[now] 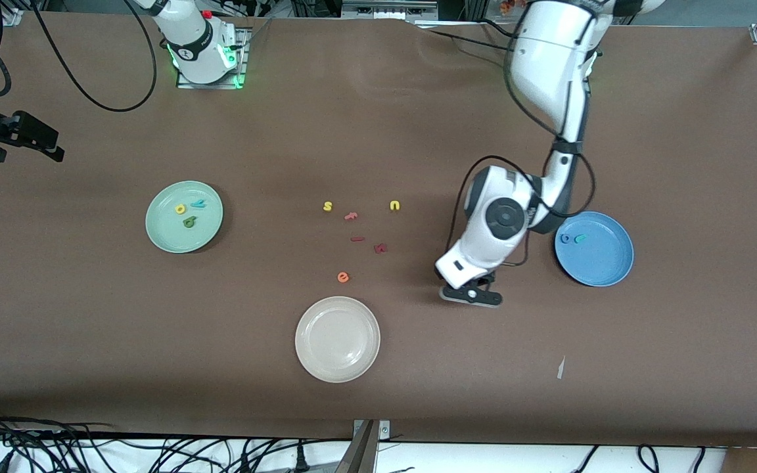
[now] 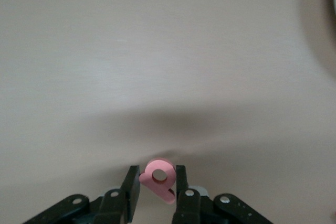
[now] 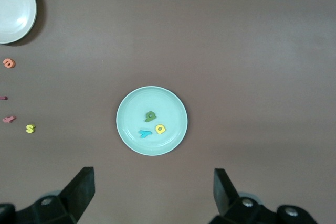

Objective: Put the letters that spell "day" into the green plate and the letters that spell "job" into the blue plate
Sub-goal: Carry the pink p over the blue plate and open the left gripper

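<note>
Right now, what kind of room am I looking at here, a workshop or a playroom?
Most likely a robotics lab. Two white robot arms are bolted along a brown table, loose cables trail along its edge, and toy letters lie sorted into a green plate and a blue plate like a test exercise.

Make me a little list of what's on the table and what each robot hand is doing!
green plate: holds green d, yellow a, cyan y
blue plate: holds blue o, cyan j
left tool: low over bare table near the blue plate, shut on pink b
right tool: open, waiting high off to the side of the green plate
cream plate: nothing in it
loose letters: yellow s, yellow u, orange e, three dark red ones
</note>
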Robot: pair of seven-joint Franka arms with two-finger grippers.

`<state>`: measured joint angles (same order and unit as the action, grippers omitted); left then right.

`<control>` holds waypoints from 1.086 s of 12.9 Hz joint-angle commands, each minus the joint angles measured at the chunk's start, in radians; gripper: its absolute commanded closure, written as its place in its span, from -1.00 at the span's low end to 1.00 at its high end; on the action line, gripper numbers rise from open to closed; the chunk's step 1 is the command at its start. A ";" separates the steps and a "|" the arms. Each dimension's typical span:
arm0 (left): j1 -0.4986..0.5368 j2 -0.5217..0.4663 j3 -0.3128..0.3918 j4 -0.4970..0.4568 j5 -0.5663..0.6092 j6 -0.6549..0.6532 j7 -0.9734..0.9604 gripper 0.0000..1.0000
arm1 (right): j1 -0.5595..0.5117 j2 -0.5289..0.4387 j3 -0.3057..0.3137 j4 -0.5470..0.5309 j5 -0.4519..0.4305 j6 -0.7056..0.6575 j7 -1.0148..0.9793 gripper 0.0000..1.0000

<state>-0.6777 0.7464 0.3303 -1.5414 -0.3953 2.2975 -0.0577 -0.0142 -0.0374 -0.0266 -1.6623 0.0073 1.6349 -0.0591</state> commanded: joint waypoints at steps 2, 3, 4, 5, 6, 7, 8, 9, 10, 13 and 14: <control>0.093 -0.152 -0.017 -0.098 0.080 -0.142 0.047 0.45 | -0.009 0.008 0.005 0.024 0.020 -0.014 -0.021 -1.00; 0.119 -0.182 -0.023 -0.126 0.149 -0.142 0.048 0.45 | -0.009 0.008 0.005 0.022 0.020 -0.014 -0.021 -1.00; 0.157 -0.211 -0.049 -0.152 0.192 -0.144 0.052 0.44 | -0.009 0.008 0.005 0.024 0.020 -0.014 -0.021 -1.00; 0.208 -0.241 -0.083 -0.184 0.222 -0.144 0.055 0.43 | -0.009 0.008 0.005 0.024 0.020 -0.014 -0.021 -1.00; 0.252 -0.264 -0.114 -0.213 0.246 -0.144 0.079 0.43 | -0.009 0.008 0.005 0.022 0.020 -0.014 -0.021 -1.00; 0.298 -0.283 -0.126 -0.238 0.260 -0.144 0.125 0.43 | -0.009 0.008 0.004 0.022 0.020 -0.014 -0.022 -1.00; 0.326 -0.291 -0.126 -0.252 0.260 -0.144 0.177 0.43 | -0.009 0.008 0.005 0.022 0.020 -0.014 -0.022 -1.00; 0.361 -0.303 -0.126 -0.268 0.260 -0.144 0.240 0.43 | -0.009 0.008 0.005 0.024 0.020 -0.014 -0.022 -1.00; 0.391 -0.312 -0.126 -0.278 0.262 -0.144 0.301 0.43 | -0.009 0.008 0.004 0.022 0.020 -0.014 -0.022 -1.00; 0.467 -0.329 -0.126 -0.308 0.315 -0.161 0.400 0.42 | -0.009 0.008 0.004 0.024 0.020 -0.014 -0.022 -1.00; 0.478 -0.331 -0.126 -0.324 0.344 -0.161 0.401 0.40 | -0.009 0.008 0.005 0.022 0.020 -0.014 -0.022 -1.00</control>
<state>-0.2227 0.4576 0.2248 -1.8117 -0.1122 2.1431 0.3227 -0.0139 -0.0371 -0.0262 -1.6615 0.0075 1.6349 -0.0596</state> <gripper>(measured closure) 0.683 0.000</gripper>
